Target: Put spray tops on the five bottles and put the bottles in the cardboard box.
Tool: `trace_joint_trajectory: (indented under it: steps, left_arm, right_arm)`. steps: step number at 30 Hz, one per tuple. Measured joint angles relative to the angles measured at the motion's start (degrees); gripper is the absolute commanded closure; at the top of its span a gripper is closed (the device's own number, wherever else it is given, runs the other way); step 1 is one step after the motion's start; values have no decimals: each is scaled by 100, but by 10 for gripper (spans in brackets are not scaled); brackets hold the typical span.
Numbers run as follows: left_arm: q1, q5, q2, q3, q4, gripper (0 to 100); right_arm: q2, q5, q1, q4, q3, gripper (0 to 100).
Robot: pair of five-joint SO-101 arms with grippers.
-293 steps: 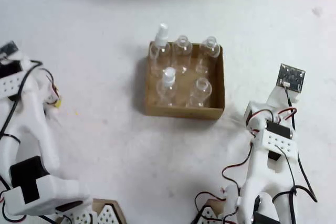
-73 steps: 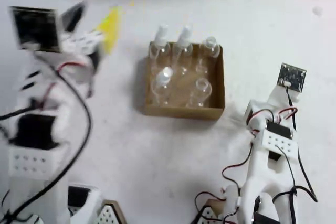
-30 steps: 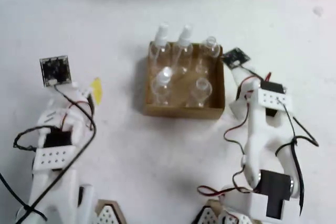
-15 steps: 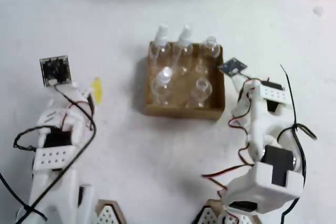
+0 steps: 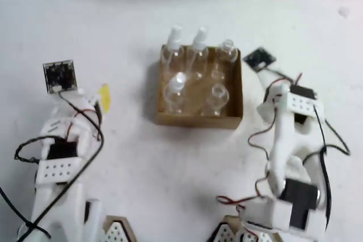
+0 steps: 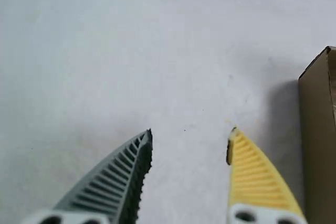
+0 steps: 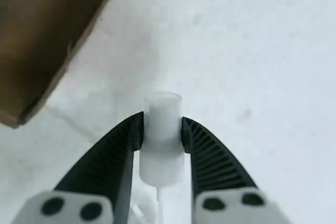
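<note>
High view
- Box: the box sits mid-table, between the two arms.
- Bottles: five bottles stand upright in the box, three in the back row and two in front.
- Spray tops: white spray tops sit on the back left, back middle and front left bottles. The back right and front right bottles show open necks.
- Left arm: the left arm lies to the left of the box, well apart from it. Its yellow finger points toward the far side of the table.
- Right arm: the right arm is just right of the box, with its wrist near the box's front right corner.

Left wrist view
- Left gripper: the left gripper is spread wide with nothing between the grey finger and the yellow one. Bare table lies under it.
- Box: one upright corner of the box is near the yellow finger, and the two do not touch.

Right wrist view
- Right gripper: the right gripper is closed on a spray top. Both black fingers press its sides.
- Spray top: it is white, and its long axis runs in line with the fingers. The cap end points out past the fingertips. A thin tube trails back toward the wrist.
- Place: the top is held over the table, beside a corner of the box and apart from it.
</note>
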Motion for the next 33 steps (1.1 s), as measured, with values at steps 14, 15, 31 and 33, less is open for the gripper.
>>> trace_joint_trajectory:
  steps: [14,15,31,33]
  left_arm:
    - [0,0,0,0,0,782]
    - [0,0,0,0,0,782]
    - [396,0,0,9,0,782]
    - [396,0,0,9,0,782]
  right_arm:
    - [-3455,-2558,325,-589,9,981]
    - [-3596,-2778,273,-695,26,981]
    - [-3947,-3156,-1697,-3912,958,978]
    - [-3930,-3156,-1890,-4879,1248,981]
